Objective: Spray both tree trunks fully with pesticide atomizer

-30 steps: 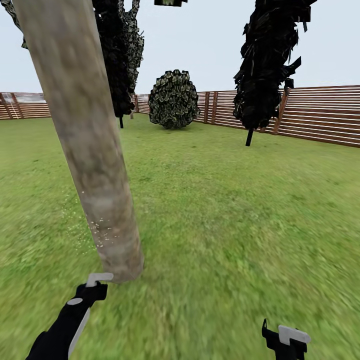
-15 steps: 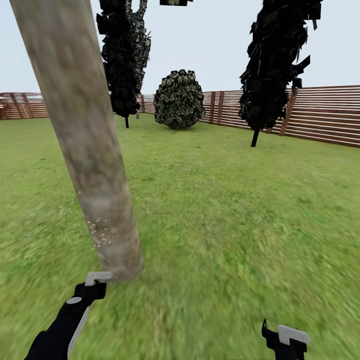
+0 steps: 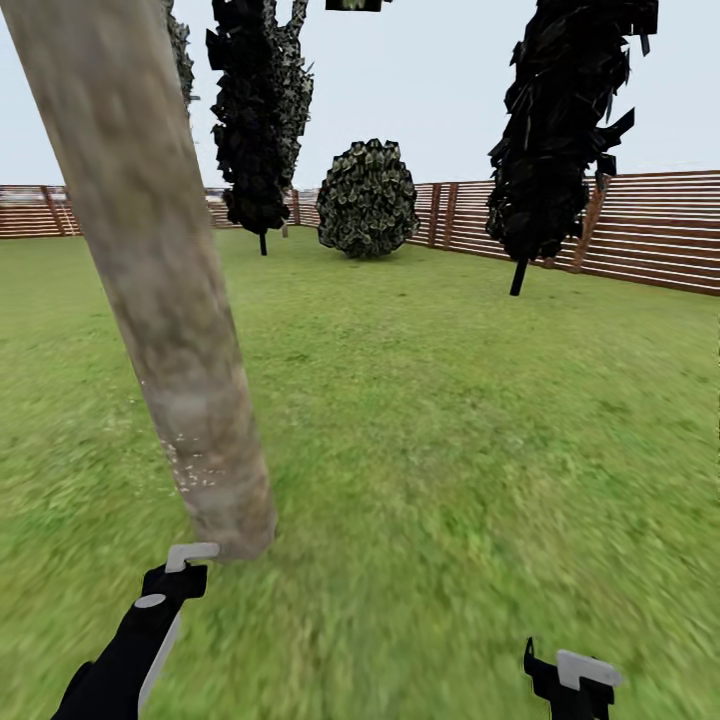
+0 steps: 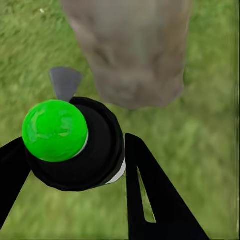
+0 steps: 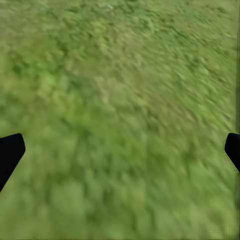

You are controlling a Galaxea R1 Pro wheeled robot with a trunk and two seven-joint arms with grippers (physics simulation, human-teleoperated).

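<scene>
Lawn (image 3: pixel 450 420) | one trunk (image 3: pixel 170 330) | left tool (image 4: pixel 75 165) clamps atomizer (image 4: pixel 75 145) | right tool (image 5: pixel 120 150) apart

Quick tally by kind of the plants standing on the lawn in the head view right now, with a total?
Thick bare trunks: 1, the tree trunk near the left pincer.
Dark columnar trees: 2, one on the left, one on the right.
Round shrubs: 1, the shrub by the fence.
Grey-green trees: 2, both partly hidden.
Total: 6.

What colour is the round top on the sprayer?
Bright green, on a black body; clearest in the left wrist view.
</scene>
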